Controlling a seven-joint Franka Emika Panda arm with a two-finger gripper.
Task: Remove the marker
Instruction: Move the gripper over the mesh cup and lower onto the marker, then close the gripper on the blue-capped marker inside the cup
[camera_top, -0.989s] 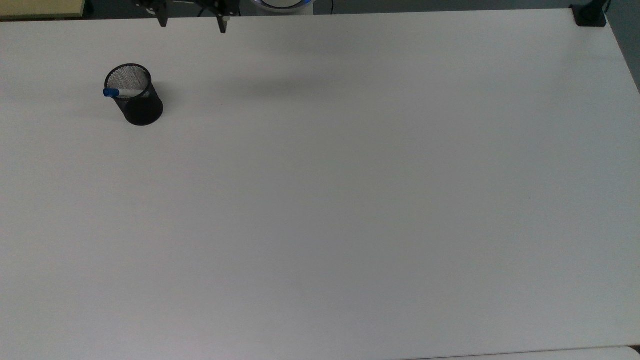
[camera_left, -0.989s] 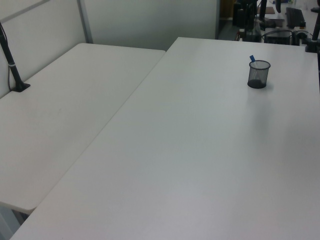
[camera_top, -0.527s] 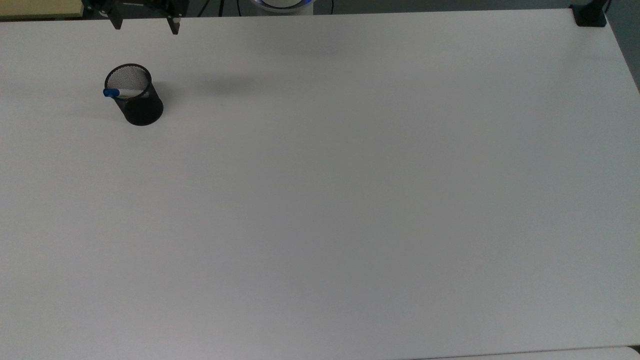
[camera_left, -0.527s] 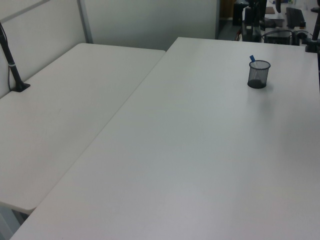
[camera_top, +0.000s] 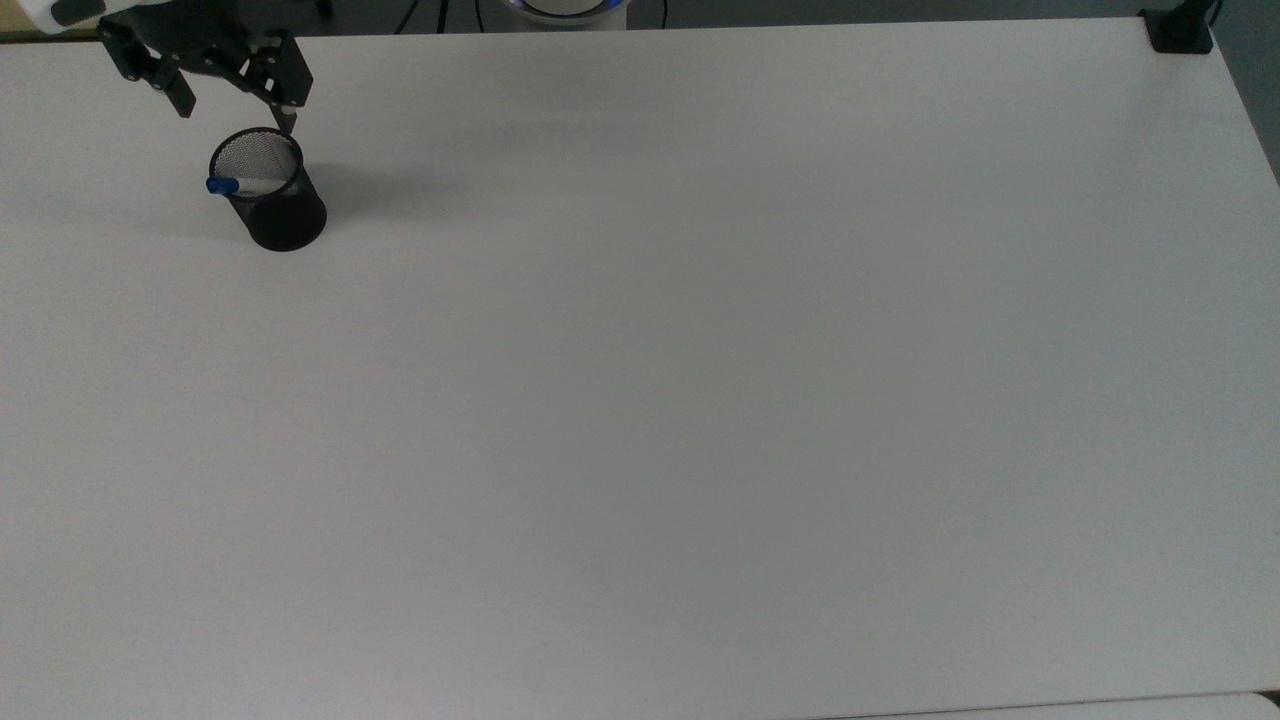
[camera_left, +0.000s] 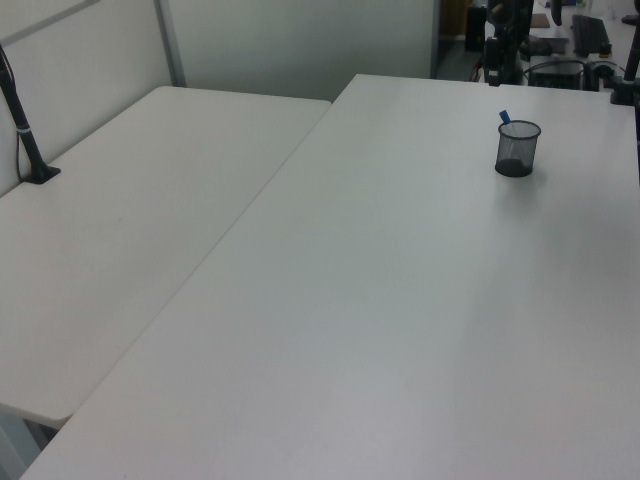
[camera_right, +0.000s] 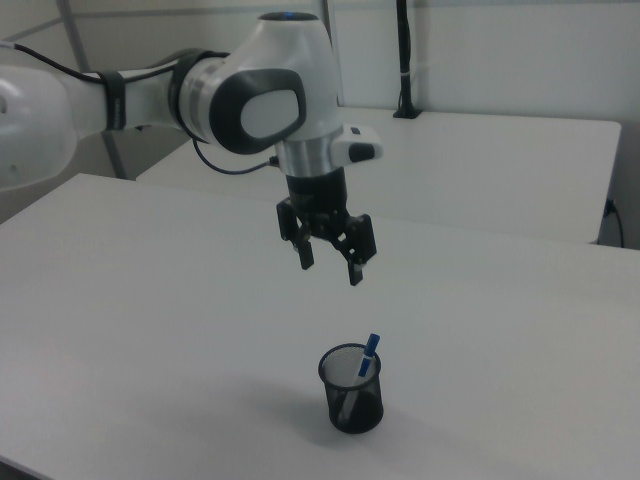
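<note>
Above the black mesh cup (camera_right: 351, 402), gripper (camera_right: 331, 266) hanging with fingers spread apart and holding nothing, blue-capped marker (camera_right: 367, 354) leaning inside the cup, on the white table (camera_top: 700, 400).

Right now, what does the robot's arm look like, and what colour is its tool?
The arm is chunky and rounded, glossy white with dark grey panels and black rings at its joints. A thin black cable loops beneath it. A silvery wrist section leads to the tool, which is black with two short fingers.

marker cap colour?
Blue; the marker shows best in the right view, leaning in the mesh cup.
</note>
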